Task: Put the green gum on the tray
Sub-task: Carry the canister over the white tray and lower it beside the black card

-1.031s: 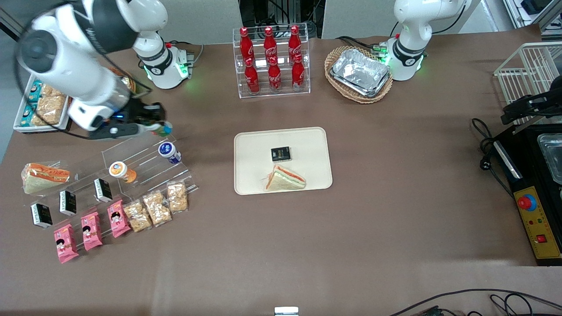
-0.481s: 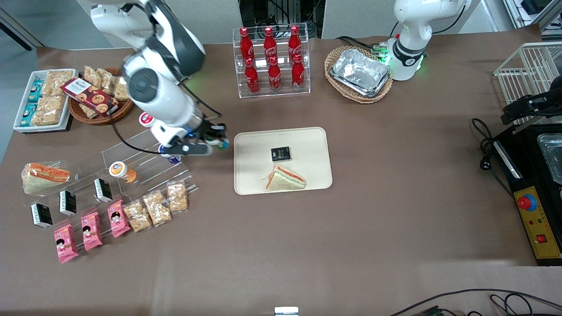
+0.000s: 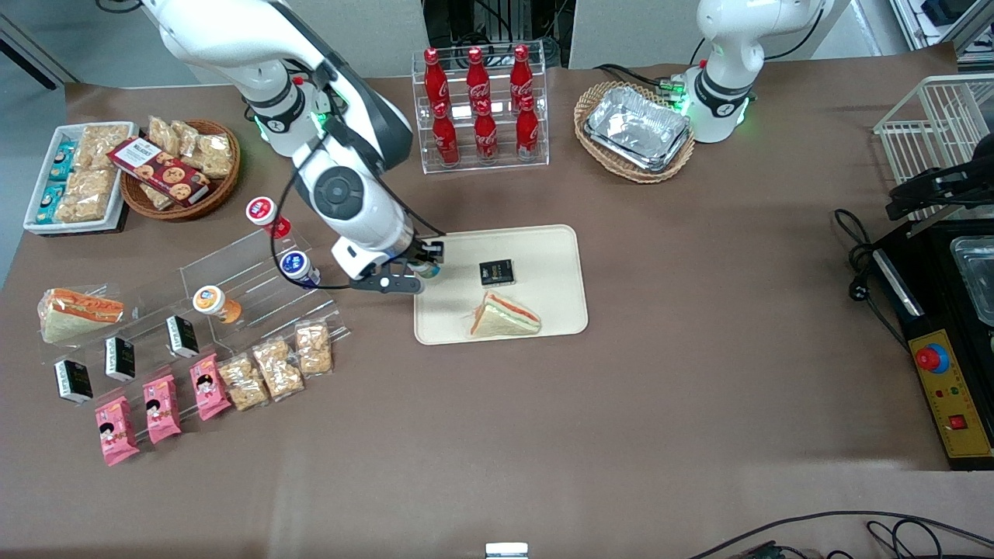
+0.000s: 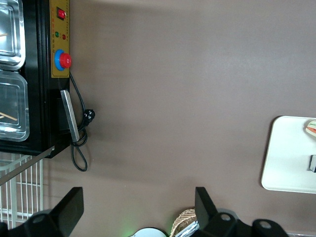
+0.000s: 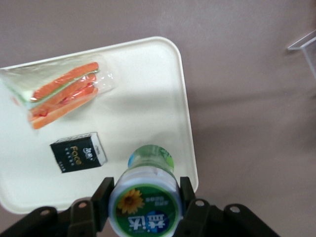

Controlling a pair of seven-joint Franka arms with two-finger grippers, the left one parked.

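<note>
Gripper (image 3: pixel 423 268) of the working right arm, a black two-finger unit, poised over the edge of the large flat cream-beige rectangular tray (image 3: pixel 551 248) that faces the working arm's end of the table; its fingers (image 5: pixel 101 195) are clamped on either side of the small cylindrical green gum bottle (image 5: pixel 144 200), whose white round lid with a green-and-yellow flower label faces the wrist camera and whose green body points down toward the tray surface. In the wrist view the bottle hangs above the tray's rim region, with bare cream surface beneath it; whether it touches the tray cannot be told. On the tray lie a small black rectangular box (image 3: pixel 496 272) and, nearer the front camera, a triangular sandwich in clear wrap (image 3: pixel 503 317), the two close together but apart. Toward the working arm's end of the table stands a clear acrylic stepped display rack (image 3: pixel 248 291) bearing a blue-bodied bottle with white lid (image 3: pixel 298 267) and an orange-bodied bottle with white lid (image 3: pixel 215 303); a red-bodied bottle (image 3: pixel 266 215) stands at the rack's back corner.
</note>
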